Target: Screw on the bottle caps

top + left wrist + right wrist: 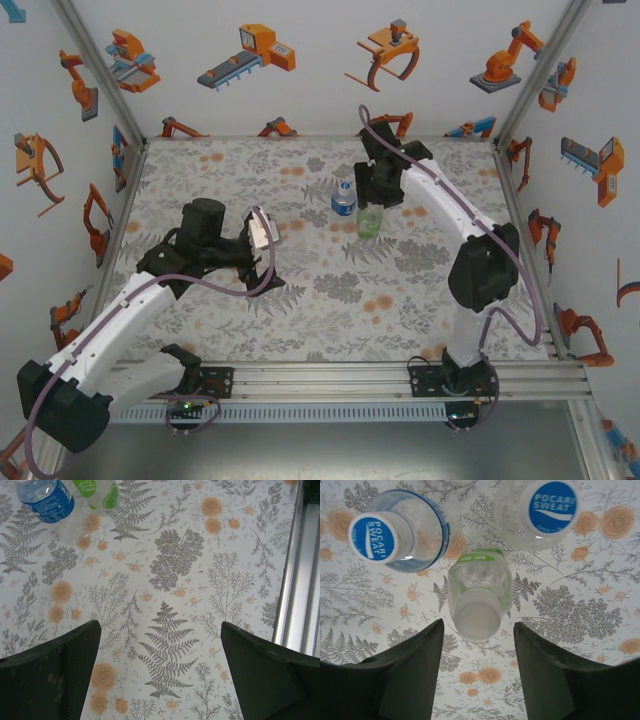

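On the left of the table [190, 170], the left pincer [264, 236] hangs with its jaws spread wide and nothing between them. Seen from its wrist, the blue-banded bottle [47, 500] and the green bottle [97, 490] lie ahead and off to one side, well apart from it. Toward the middle, both bottles stand upright next to each other, the green one to the right and nearer the arms. A blue cap [372, 537] sits on the banded one and a white cap [477, 619] on the green; a third bottle [520, 527], also blue-topped, stands near them. On the right, the right pincer [478, 624] hovers above the green bottle, whose long axis points straight up at the gap between the jaws. Those jaws stand partly apart and grip nothing. The right arm is plainly the nearer, so I judge the coming move to be a straight drop along that axis onto the white cap, if it needs tightening
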### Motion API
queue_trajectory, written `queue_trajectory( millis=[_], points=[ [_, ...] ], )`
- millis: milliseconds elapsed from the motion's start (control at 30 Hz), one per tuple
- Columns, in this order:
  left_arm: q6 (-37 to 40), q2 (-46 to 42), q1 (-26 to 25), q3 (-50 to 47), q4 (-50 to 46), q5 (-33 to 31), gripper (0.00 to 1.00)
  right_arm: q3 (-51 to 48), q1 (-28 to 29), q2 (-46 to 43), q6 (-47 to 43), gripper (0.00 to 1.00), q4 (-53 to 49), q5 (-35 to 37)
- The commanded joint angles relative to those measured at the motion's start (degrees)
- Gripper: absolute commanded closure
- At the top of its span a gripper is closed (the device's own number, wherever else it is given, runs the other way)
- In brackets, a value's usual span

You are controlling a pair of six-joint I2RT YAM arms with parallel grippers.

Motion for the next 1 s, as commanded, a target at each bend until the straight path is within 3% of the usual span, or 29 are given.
queue_trajectory(
  millis=[0, 133, 200, 433, 667, 800, 900, 967],
  points=[
    [-5.0, -1.3, 1.4, -1.5, 4.0, -5.2, 0.03, 1.1, -0.4, -7.1, -0.6, 0.39, -0.9, 4.0],
    [-10.2, -0.7, 3.2, -0.1, 4.3, -12.5, 0.03, -3.6, -2.6, -11.6, -1.5, 0.19, 1.1, 6.9],
    [-12.3, -0.4, 3.8, 0.5, 4.2, -16.6, 0.03, -6.9, -4.4, -13.7, -1.7, 0.01, 2.7, 7.3],
    [-21.8, 0.6, 6.4, -6.6, 15.1, -35.5, 0.03, -24.8, -10.6, -21.4, -5.2, 0.01, 15.8, 9.8],
    [-23.2, 1.2, 11.4, -20.3, 31.9, -46.1, 0.03, -49.0, -16.0, -26.3, -12.9, 0.01, 41.0, 15.4],
    [-24.1, 4.0, 15.6, -27.5, 43.2, -46.3, 0.03, -59.7, -19.5, -25.9, -14.3, 0.01, 55.2, 14.5],
    [-24.5, 7.4, 19.0, -32.0, 52.3, -43.4, 0.03, -68.6, -21.2, -24.4, -17.2, 0.01, 70.5, 13.2],
    [-25.2, 9.9, 21.4, -33.2, 57.0, -41.2, 0.03, -70.2, -21.7, -24.5, -18.4, 0.01, 74.3, 13.3]
  ],
)
